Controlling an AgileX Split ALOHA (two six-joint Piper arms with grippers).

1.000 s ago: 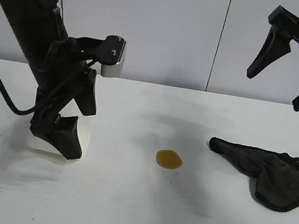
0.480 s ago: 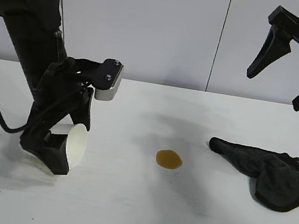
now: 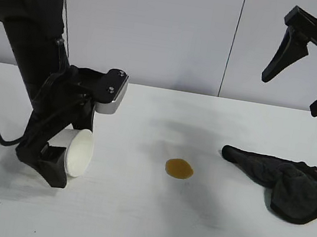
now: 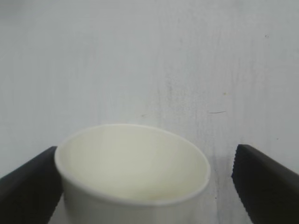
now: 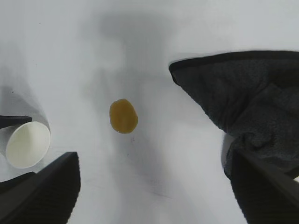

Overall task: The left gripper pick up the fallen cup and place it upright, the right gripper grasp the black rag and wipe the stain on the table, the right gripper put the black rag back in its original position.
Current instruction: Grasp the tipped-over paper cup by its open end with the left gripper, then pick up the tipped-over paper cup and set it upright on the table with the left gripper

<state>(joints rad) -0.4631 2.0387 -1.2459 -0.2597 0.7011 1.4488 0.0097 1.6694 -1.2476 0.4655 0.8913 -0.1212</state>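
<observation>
Left gripper lowered, cup tilted between spread fingers, unmarked

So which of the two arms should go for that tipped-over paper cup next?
The left. The left gripper is down at the table with its open fingers either side of the cup, which lies on its side. The right gripper hangs high above the black rag, far across.
</observation>
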